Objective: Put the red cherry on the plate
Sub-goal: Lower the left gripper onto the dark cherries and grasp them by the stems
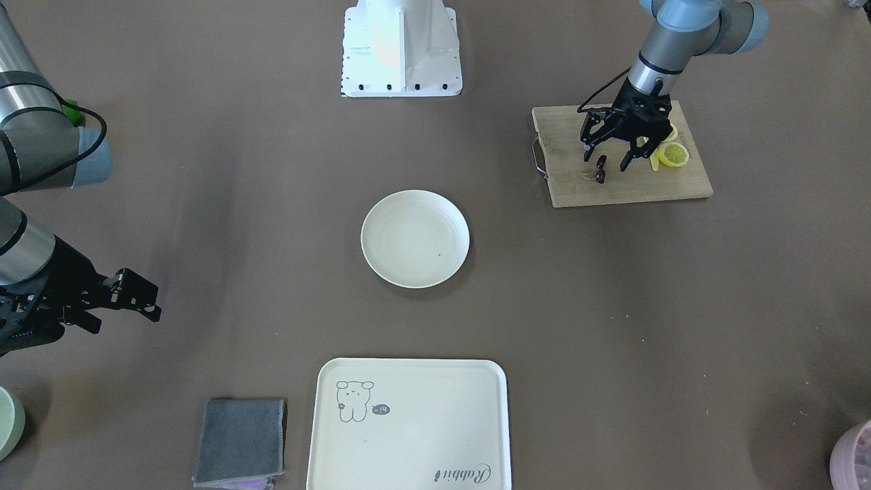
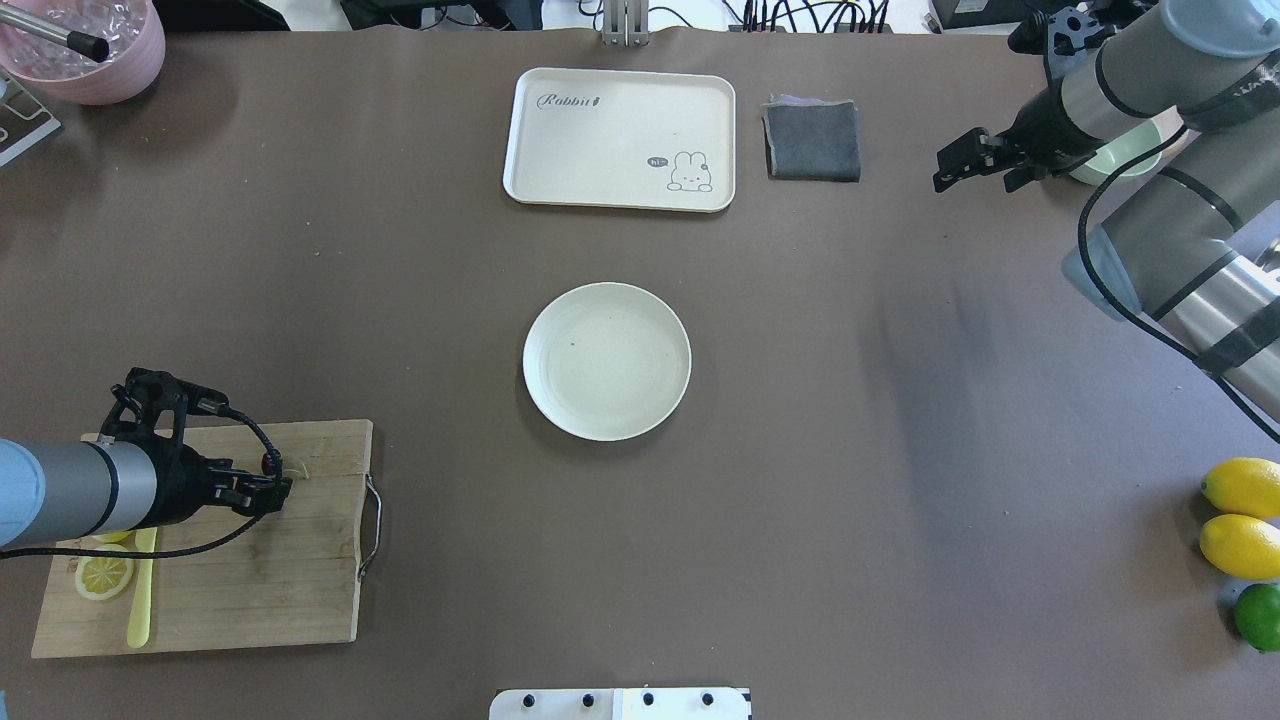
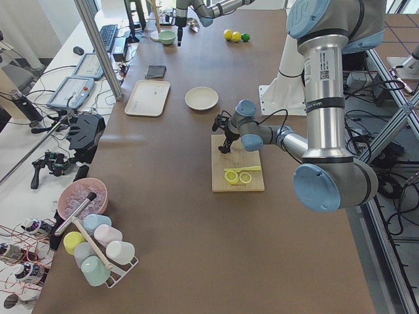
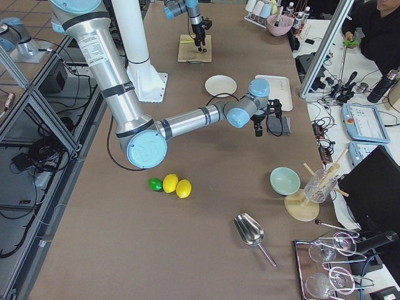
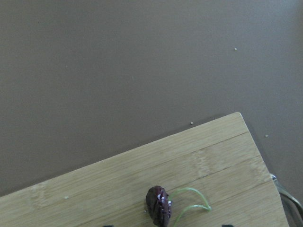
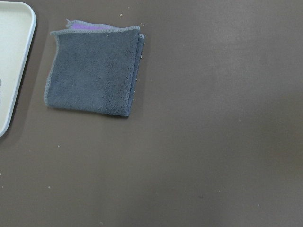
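Across the table in the front view, the left gripper [image 1: 606,161] hangs open over the cutting board [image 1: 633,187], its fingers astride the red cherry [image 1: 600,172]. Lemon slices [image 1: 674,154] lie just beside. From overhead, the plate [image 2: 606,361] sits well apart at the table's middle. The right gripper [image 2: 950,163], fingers parted, hovers near a grey cloth [image 2: 812,140]. At the left wrist, the cherry lies on the board.

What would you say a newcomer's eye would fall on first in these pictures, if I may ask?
First, the left gripper, jaws open, poised right over the tiny red cherry that lies on the wooden cutting board, with lemon slices beside it. Next, the empty cream plate, alone at the table's centre and well apart from the board.
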Controlling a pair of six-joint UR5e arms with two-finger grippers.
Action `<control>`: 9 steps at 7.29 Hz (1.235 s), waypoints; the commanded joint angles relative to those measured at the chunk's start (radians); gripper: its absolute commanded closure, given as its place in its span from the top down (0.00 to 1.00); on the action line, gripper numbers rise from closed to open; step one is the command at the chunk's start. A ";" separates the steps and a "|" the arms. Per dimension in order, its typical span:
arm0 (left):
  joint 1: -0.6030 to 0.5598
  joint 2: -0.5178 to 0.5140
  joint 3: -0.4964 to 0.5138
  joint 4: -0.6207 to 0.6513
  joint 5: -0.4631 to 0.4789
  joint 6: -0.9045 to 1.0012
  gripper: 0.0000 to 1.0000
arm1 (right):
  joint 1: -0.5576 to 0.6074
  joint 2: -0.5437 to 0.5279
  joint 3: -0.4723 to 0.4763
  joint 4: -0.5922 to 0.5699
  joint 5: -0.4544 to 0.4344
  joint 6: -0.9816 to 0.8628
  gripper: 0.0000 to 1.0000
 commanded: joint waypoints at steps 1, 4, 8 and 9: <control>0.002 0.000 0.009 0.000 -0.005 0.000 0.69 | 0.000 0.001 0.000 0.000 -0.001 0.000 1.00; 0.018 0.000 0.015 -0.004 -0.008 -0.002 0.69 | 0.000 0.001 0.000 0.000 -0.003 0.000 1.00; 0.018 0.003 0.012 -0.004 -0.009 -0.003 0.00 | 0.003 -0.001 0.000 0.000 -0.003 0.000 1.00; 0.018 0.001 0.011 -0.005 -0.009 -0.005 0.00 | 0.003 -0.001 0.000 0.000 -0.003 0.000 1.00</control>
